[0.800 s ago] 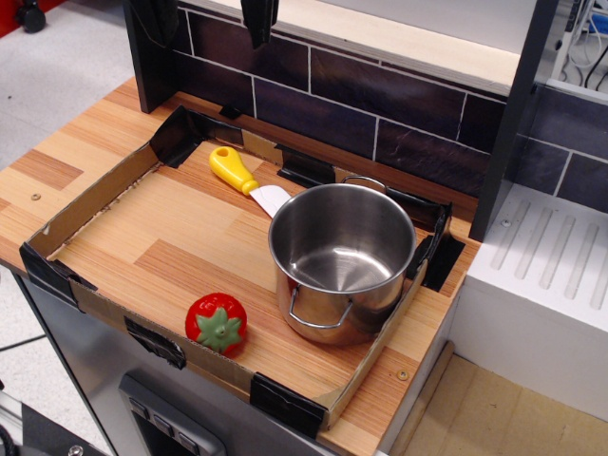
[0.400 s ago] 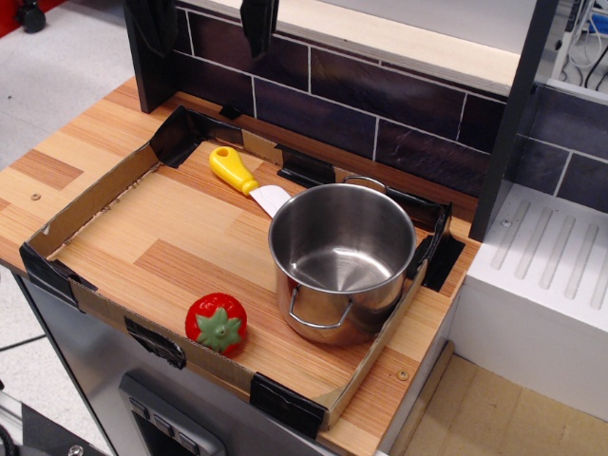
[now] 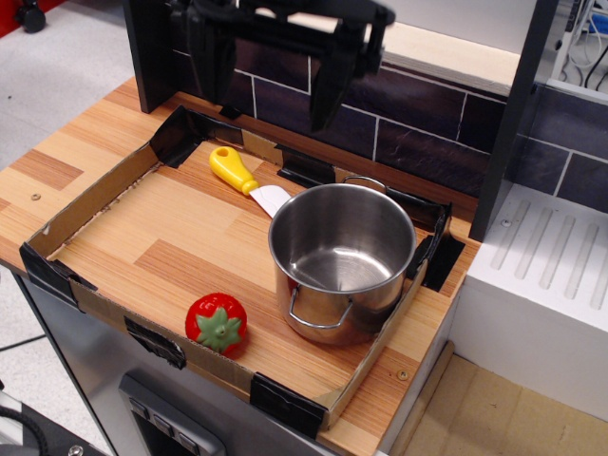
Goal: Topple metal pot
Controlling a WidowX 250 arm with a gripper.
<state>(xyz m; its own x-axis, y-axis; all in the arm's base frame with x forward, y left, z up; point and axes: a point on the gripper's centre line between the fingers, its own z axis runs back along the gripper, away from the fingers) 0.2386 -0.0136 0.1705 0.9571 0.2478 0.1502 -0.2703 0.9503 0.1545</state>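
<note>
Shiny round metal pot (image 3: 342, 258) with two thin wire handles, standing upright and empty at the right end of a shallow cardboard tray (image 3: 95, 195) on the wooden counter (image 3: 57, 152). Red toy strawberry (image 3: 217, 322) with a green top just beside its left, near the front wall. Toy knife with a yellow handle (image 3: 242, 180) behind, blade tip reaching under the pot's rim. Black robot gripper (image 3: 271, 71) up high at the back, above the tray, touching nothing. Two dark fingers (image 3: 328, 81) hanging down, spread wide apart, holding nothing.
</note>
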